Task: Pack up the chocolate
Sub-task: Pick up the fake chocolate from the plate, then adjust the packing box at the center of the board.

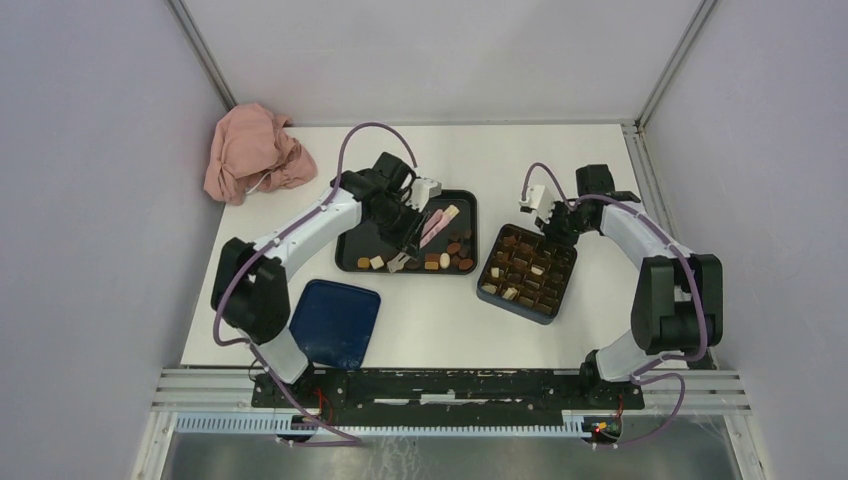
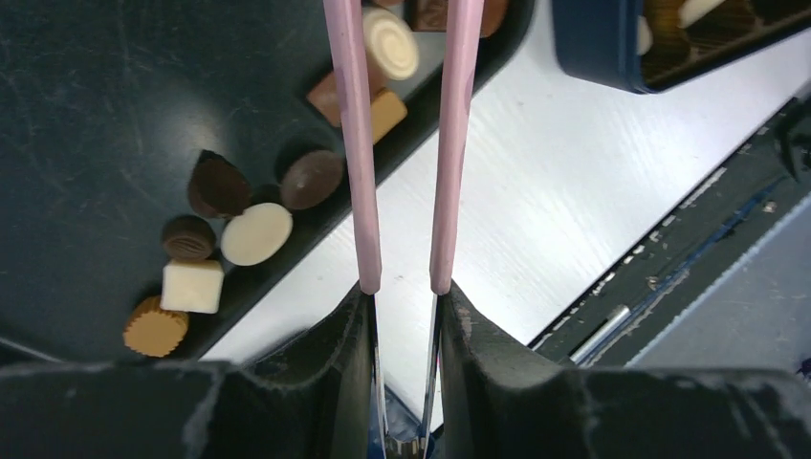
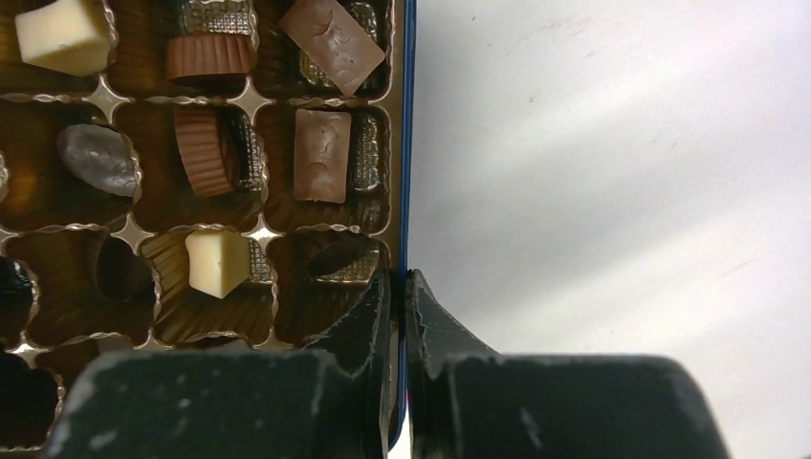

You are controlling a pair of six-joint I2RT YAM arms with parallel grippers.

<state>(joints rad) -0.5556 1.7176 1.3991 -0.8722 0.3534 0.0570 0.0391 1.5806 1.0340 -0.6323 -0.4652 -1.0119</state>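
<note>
The dark blue box is the anchor here: the right claw is pinched fully closed on its thin far wall, one finger inside the gold-lined grid and one outside over bare worktop. Some of the chocolate sits in the box's cells, while loose pieces lie on the black tray just beside the box's left side. Over that tray the left claw is partly closed around the pink tongs, gripping them near the hinge end. The two arms of the tongs stand apart, and their tips run out of the wrist view, so I cannot tell whether they carry anything. The main risk is the pinch on the wall: any lift or pull by the right arm could probably tilt or drag the box and shake pieces out of their cells, and a wall this thin may slip free. The smooth, rounded pieces could also squirt from the tongs and drop on the strip of worktop between tray and box. The tray's raised rim and the box's left wall both have to be cleared. The box's left side looks crowded by the tray. The blue lid lies well apart from the box, beyond the tray's near corner.
</note>
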